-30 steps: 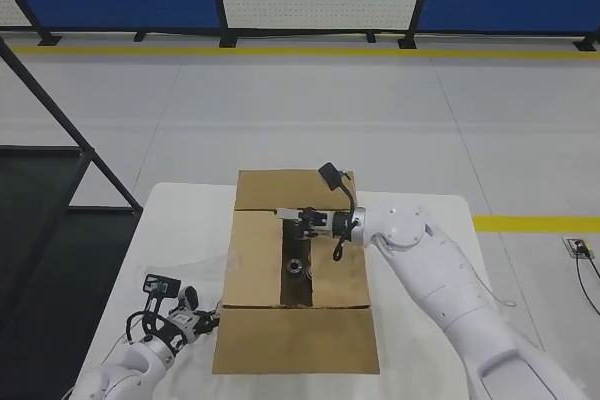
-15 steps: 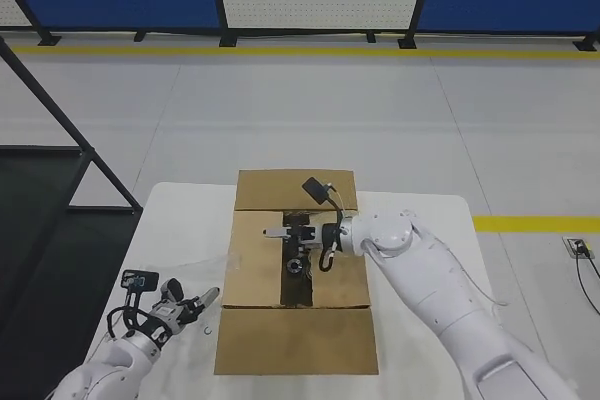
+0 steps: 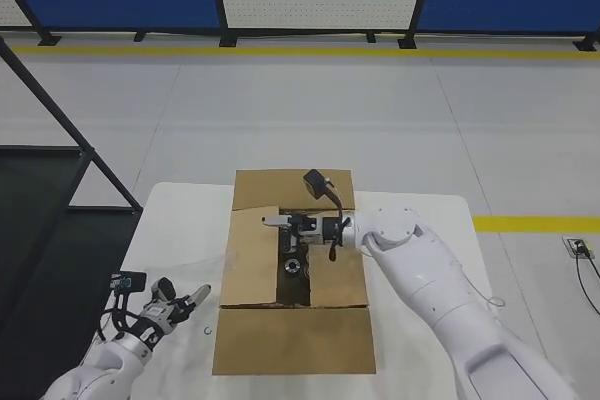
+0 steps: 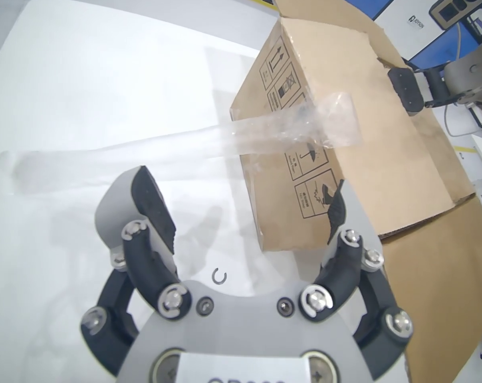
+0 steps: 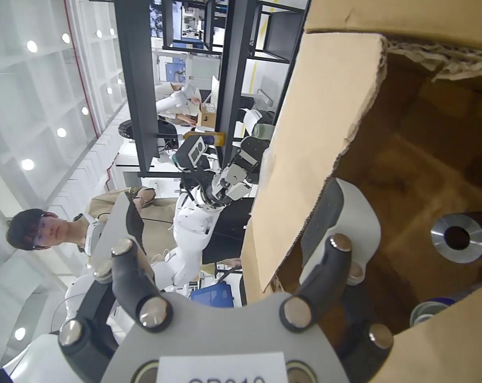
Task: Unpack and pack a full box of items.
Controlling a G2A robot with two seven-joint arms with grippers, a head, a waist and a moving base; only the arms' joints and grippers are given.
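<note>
Unpacking stage: at mid-frame on the worktop point(image 3: 180, 230), the cardboard box point(image 3: 295, 340) sits with its left flap point(image 3: 252, 255) between the open jaws of the right gripper point(image 3: 283, 219); the left gripper point(image 3: 185, 298) hovers lower left, jaws open, empty. Next, it seems, the flap needs folding outward to reach the contents

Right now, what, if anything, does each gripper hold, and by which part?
Nothing is gripped. The right gripper stands open astride the edge of the box flap, a finger on each side; the left gripper is open and empty.
</note>
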